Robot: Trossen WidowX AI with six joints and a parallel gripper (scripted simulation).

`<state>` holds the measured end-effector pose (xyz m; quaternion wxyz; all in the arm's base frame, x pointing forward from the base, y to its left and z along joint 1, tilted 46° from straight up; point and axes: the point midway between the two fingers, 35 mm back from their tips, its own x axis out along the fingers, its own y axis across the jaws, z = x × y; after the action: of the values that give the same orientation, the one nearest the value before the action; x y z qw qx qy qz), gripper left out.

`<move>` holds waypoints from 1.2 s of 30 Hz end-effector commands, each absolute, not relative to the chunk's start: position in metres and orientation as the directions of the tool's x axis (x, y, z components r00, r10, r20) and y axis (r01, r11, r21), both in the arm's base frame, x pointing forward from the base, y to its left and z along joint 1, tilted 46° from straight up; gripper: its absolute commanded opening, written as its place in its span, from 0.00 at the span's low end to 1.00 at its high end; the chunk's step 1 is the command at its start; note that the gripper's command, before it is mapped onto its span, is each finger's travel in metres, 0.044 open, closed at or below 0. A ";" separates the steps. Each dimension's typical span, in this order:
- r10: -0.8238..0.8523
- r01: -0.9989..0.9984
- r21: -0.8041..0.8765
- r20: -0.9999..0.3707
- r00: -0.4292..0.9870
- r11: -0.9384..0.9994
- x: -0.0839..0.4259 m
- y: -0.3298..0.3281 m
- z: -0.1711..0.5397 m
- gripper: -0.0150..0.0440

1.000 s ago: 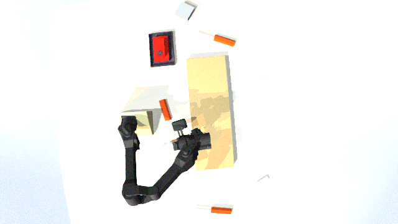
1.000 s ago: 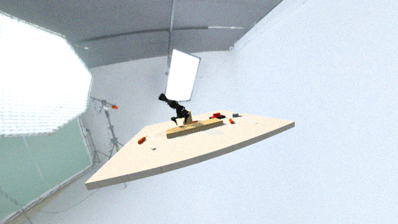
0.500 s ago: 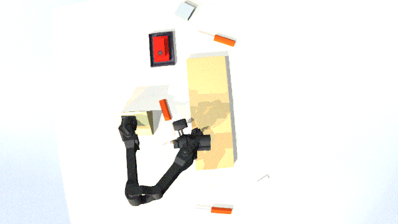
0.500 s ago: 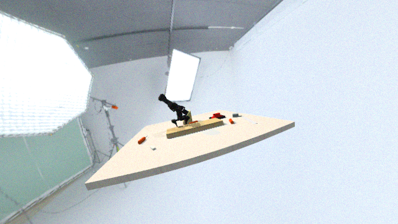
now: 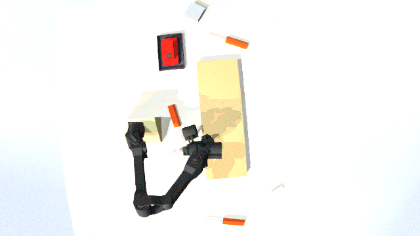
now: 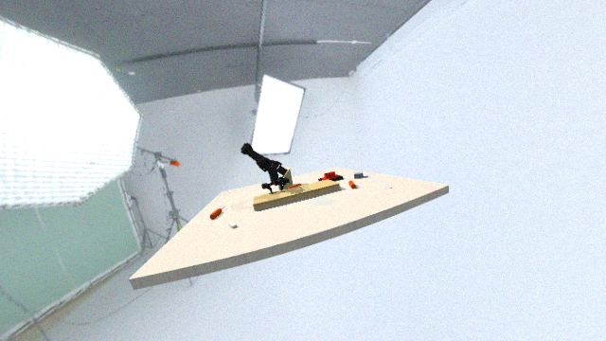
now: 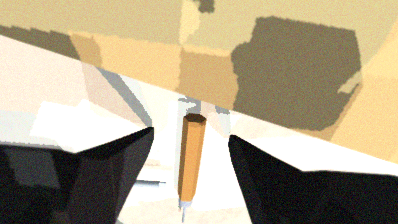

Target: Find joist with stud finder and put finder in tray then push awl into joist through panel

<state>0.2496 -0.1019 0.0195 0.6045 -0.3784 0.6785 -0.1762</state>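
Observation:
The awl has an orange-brown handle and a thin metal tip; it lies beside the floor panel, its handle end towards the panel. My gripper is open, partly narrowed, with a finger on each side of the awl's handle and a gap on both sides. In the top view the arm covers most of the awl. The red stud finder sits inside the dark tray. The joist is hidden. The arm and its shadows cover part of the panel.
An orange-red handled tool lies left of the panel, close to my gripper. Similar tools lie behind and in front. A tan block stands beside the arm; a grey block is at the far end.

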 end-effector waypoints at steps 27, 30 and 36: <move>-0.716 -0.310 -0.684 -0.698 0.017 0.660 0.252 -0.052 0.060 0.25; -0.717 -0.311 -0.685 -0.697 0.016 0.659 0.249 -0.040 0.073 0.25; -0.724 -0.310 -0.692 -0.689 0.014 0.652 0.241 -0.017 0.101 0.25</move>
<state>0.2454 -0.0270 0.0860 0.5988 -0.3829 0.6830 -0.1684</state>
